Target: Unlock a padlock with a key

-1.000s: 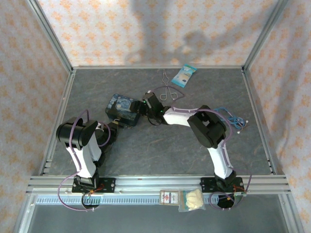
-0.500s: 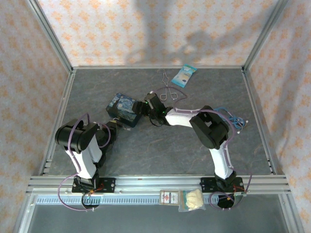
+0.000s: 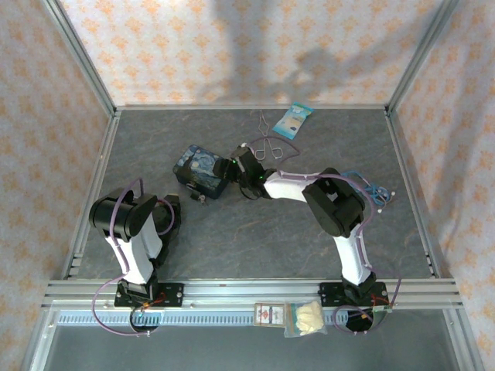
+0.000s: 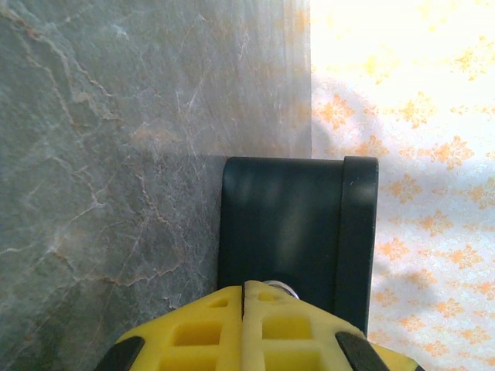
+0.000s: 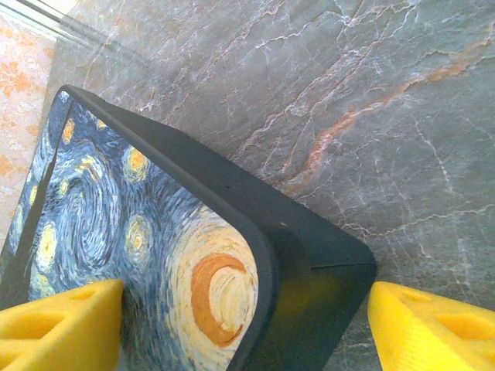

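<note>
Seen from above, a blue painted tin [image 3: 203, 168] lay on a grey stone-patterned table [image 3: 255, 239], left of centre. Its long axis ran roughly left to right, the right end a little nearer the arms.

The padlock [image 3: 203, 199] was a tiny dark speck touching the tin's near side and sticking out toward the arms. It was too small to tell how its shackle pointed.

The right gripper [image 5: 244, 309] reached in from the right. Its jaws stood wide with the tin's right corner between them, and both yellow pads [image 5: 421, 325] lay against the tin in a wide hold.

The left gripper [image 4: 244, 297] was folded back near its base, its jaws pressed fully together. It pointed at the tin's dark side wall. A small silvery bit [image 4: 280, 287] showed right at its fingertips, and I could not tell whether it was the key or part of the padlock.

Thin wire tongs [image 3: 267, 147] lay beyond the right gripper, well apart from the padlock.
</note>
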Available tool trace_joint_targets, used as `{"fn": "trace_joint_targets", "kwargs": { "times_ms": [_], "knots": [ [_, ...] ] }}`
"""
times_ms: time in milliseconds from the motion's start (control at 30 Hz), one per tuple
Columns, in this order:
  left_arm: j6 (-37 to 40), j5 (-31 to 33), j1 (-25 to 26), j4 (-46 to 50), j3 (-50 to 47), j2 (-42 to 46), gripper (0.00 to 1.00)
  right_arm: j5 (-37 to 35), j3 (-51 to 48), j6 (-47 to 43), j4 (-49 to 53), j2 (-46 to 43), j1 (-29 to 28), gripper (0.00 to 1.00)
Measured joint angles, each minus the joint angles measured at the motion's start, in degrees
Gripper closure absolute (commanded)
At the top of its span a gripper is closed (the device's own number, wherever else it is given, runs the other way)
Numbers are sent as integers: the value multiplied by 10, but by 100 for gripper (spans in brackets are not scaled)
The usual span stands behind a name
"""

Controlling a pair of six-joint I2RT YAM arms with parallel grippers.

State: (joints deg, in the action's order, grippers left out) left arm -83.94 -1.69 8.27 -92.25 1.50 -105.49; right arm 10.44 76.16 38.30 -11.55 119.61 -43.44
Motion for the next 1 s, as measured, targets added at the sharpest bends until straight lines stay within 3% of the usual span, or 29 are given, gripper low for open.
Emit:
{"fn": "trace_joint_targets", "kwargs": {
  "times_ms": [233,367,733,1000],
  "knots": [
    [38,-107,-32,1,52,-12,65,7,13,-62,19,0,19,19],
    [64,-151,-55,1,50,-18,53,16,26,-97,37,2,37,18],
    [89,-238,-71,-4,94,-64,52,21,58,-160,68,11,43,14],
    [116,-254,-94,3,90,-4,51,-27,88,-261,165,-13,42,8]
  ]
}}
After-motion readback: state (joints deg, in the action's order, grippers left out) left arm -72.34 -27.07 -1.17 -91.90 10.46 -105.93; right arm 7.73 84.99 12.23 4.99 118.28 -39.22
